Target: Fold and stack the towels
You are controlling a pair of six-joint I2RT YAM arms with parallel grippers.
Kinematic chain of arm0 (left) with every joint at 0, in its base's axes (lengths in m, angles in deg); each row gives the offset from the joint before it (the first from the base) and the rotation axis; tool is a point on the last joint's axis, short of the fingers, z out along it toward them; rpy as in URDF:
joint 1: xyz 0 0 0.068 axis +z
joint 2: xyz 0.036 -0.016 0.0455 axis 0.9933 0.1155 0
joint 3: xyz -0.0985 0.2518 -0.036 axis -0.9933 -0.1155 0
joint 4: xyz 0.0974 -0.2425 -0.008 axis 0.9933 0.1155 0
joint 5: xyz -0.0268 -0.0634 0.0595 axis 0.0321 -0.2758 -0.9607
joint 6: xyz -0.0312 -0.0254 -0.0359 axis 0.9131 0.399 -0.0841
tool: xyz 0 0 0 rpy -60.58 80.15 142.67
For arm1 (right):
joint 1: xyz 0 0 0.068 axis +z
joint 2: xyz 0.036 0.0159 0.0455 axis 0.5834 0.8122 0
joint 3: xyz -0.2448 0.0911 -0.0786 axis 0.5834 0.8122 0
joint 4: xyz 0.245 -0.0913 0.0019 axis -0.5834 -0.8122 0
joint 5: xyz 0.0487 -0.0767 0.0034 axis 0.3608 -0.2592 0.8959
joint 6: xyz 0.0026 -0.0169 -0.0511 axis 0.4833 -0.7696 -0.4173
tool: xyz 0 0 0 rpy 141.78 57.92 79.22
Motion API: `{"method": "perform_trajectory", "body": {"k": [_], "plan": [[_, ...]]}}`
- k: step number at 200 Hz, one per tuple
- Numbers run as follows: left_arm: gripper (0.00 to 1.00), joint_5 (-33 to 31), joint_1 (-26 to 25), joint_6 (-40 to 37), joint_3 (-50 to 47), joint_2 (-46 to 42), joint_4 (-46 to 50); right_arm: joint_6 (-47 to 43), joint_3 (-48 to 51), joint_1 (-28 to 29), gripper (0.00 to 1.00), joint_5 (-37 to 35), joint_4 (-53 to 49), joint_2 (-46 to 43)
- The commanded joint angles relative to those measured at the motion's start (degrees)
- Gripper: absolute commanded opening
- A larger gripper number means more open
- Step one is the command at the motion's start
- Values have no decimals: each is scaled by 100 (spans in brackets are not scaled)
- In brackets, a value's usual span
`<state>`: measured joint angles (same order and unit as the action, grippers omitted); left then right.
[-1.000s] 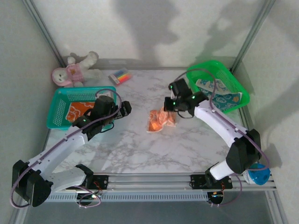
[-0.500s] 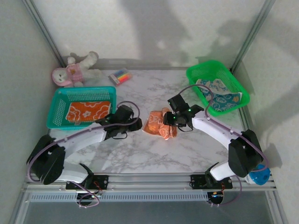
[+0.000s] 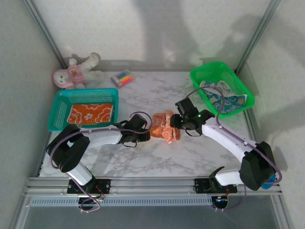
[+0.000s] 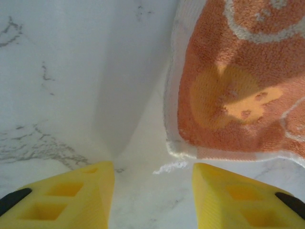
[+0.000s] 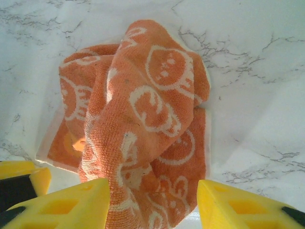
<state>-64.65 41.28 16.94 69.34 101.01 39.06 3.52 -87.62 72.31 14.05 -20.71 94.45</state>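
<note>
Orange terry cloth with white cartoon outlines, the crumpled square towel point(image 5: 138, 119) lies on the white marble-patterned table point(image 3: 190, 157) at the centre of the top external view, directly between your two grippers. The left gripper point(image 4: 152, 191) is at its left edge and the right gripper point(image 5: 152, 205) at its right edge.

In the left wrist view the yellow fingers point(image 4: 71, 191) stand wide apart at the bottom of the frame and hold nothing. The white hemmed corner of the towel is just ahead of them and shifted to the right, so the gap points more at bare table than at cloth. I judge you must move a little to the right in that frame before closing.

In the right wrist view the jaws are also apart, and a thick twisted ridge of cloth runs from the top centre down into the gap between them. This ridge is the long axis of the heap and it points straight at the right gripper, though the left gripper is the nearer one. Flat single layers show on both sides of the ridge.

The cloth looks thin, looped and limp, so it will probably drag and sag when lifted.

One bright orange towel point(image 3: 90, 113) lies flat in the teal plastic mesh basket point(image 3: 58, 107) at the left. White towels with blue print point(image 3: 224, 98) are in the green basket point(image 3: 209, 72) at the upper right.
</note>
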Motion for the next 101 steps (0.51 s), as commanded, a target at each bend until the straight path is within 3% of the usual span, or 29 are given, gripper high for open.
{"method": "perform_trajectory", "body": {"k": [1, 61, 81, 101], "plan": [[43, -89, -30, 165, 217, 126, -318, 48, 54, -41, 51, -85, -111, -72], [39, -65, 78, 305, 314, 346, -566, 32, 81, -41, 52, -108, -153, -84], [28, -104, 82, 256, 388, 552, -451, 13, 29, -41, 52, -76, -124, -55], [0, -326, 78, 186, 471, 549, -269, -110, -95, -41, 52, 24, -107, 103]]}}
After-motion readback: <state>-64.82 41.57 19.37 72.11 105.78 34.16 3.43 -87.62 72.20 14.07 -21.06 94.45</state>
